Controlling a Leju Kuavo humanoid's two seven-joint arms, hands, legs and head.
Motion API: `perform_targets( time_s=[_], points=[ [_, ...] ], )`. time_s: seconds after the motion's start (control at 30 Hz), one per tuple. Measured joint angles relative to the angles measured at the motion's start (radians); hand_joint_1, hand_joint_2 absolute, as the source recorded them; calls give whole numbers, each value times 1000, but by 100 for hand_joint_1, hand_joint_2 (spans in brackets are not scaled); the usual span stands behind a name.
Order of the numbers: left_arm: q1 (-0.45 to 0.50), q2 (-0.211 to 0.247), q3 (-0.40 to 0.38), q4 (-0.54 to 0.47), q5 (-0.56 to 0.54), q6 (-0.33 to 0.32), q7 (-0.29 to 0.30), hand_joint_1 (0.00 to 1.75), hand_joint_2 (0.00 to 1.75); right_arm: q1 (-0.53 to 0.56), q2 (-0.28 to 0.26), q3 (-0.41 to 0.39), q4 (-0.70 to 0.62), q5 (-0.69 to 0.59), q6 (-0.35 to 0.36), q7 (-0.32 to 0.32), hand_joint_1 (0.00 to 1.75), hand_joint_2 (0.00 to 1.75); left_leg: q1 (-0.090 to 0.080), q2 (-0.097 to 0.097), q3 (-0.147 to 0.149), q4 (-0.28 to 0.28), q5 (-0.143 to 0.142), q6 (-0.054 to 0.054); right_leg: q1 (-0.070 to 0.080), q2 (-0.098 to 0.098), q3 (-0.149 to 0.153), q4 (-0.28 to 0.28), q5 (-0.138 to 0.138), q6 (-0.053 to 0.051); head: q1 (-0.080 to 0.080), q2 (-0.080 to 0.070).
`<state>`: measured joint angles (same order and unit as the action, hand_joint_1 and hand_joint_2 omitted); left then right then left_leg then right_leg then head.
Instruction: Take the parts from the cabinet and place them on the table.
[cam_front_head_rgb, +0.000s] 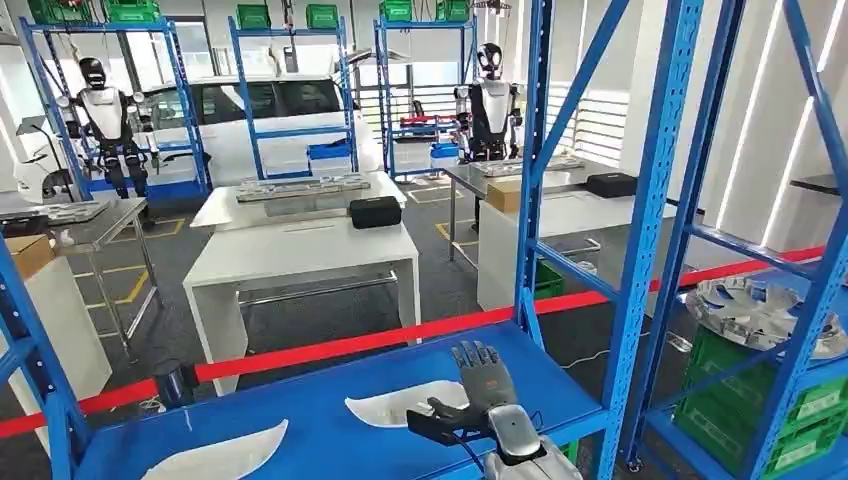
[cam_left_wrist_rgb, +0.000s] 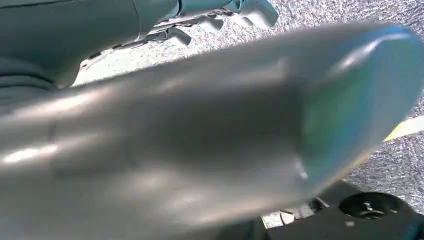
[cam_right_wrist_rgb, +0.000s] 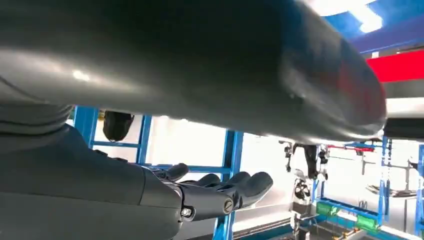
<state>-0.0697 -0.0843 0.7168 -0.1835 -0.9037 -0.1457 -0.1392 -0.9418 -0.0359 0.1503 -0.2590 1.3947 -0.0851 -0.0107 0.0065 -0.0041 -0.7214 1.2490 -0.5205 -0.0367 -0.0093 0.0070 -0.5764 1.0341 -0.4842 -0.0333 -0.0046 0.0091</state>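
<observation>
The robot's right hand hovered over the blue cabinet shelf with its fingers extended and apart, the thumb splayed to the side, gripping nothing. In the right wrist view the same hand stretched flat with fingers straight. The left hand loomed as a blurred grey mass in the left wrist view; whether its fingers were apart or together could not be told.

Two white, leaf-shaped parts lay flat on the shelf: one part just beside the right hand, touching or partly under its thumb, and a second part near the shelf's front-left edge. Bare blue surface separated them.

To the right, a neighbouring rack held green crates below a round silver finned wheel; the crates' contents could not be made out.

Beyond the shelf's far edge ran a red barrier tape. Behind it stood a white counter carrying a black case, with open grey floor around it. Farther back stood two other humanoid robots and a white vehicle.
</observation>
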Motion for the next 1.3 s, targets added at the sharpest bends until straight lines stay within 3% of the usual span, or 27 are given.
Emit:
perform_targets(
  time_s=[0.07,0.1,0.13,0.2,0.23,0.27,0.3,0.33,0.47,0.6,0.8,1.3],
  points=[
    [0,0,0,0,0,-3,-11,0,0,-1,1,0,0,-1,-2,-1,0,0,-11,0,63,-174,119,23,4,-1,20,-1,-11,0,-1,0],
    [0,4,0,0,0,-3,-8,0,0,0,2,0,1,-1,-2,-2,0,0,-20,0,74,-212,118,40,3,-1,24,-1,-15,2,1,0],
    [-2,1,0,1,0,-3,-6,0,0,-1,3,0,1,0,-2,-3,0,0,-21,1,75,-228,69,42,3,2,18,-2,-17,8,-2,-1],
    [1,2,2,0,0,-3,-3,0,0,3,3,0,1,0,-2,-5,0,0,-23,-1,87,-230,102,48,3,2,19,-5,-23,21,1,0],
    [3,1,4,0,0,-3,-6,0,0,6,5,0,0,0,-3,-6,0,0,-17,-1,97,-242,118,35,7,2,27,-4,-24,18,0,0],
    [2,0,6,0,0,-4,-11,0,0,4,5,0,1,0,-4,-6,0,0,-16,-3,99,-247,118,15,9,0,29,-16,-13,-3,3,0],
    [0,0,7,0,0,-5,-13,0,0,1,5,0,1,0,-3,-8,0,0,-18,-4,98,-248,120,21,8,-3,31,-19,-18,-5,3,0],
    [0,0,8,0,0,-6,-18,0,0,2,5,0,1,1,-4,-10,0,0,-18,-5,98,-248,116,27,8,-3,34,-23,-20,3,5,0],
    [0,-5,15,0,3,-13,-32,0,0,3,5,0,1,5,-4,-13,0,0,-18,-5,99,-248,111,35,8,-3,42,-36,-19,5,6,0],
    [-1,-9,16,0,5,-21,-48,0,0,4,5,0,1,6,-6,-16,0,0,-18,-5,100,-248,109,39,8,-3,45,-41,-17,16,8,0],
    [-1,-10,24,0,4,-21,-43,0,0,14,8,0,1,8,-3,-22,0,0,-18,-5,100,-247,109,40,8,-3,46,-42,-16,25,7,0],
    [-1,-14,25,0,0,-21,-40,0,0,90,27,0,1,17,2,-44,0,0,-16,-5,101,-248,110,40,10,-3,46,-42,-17,26,7,0]
  ],
)
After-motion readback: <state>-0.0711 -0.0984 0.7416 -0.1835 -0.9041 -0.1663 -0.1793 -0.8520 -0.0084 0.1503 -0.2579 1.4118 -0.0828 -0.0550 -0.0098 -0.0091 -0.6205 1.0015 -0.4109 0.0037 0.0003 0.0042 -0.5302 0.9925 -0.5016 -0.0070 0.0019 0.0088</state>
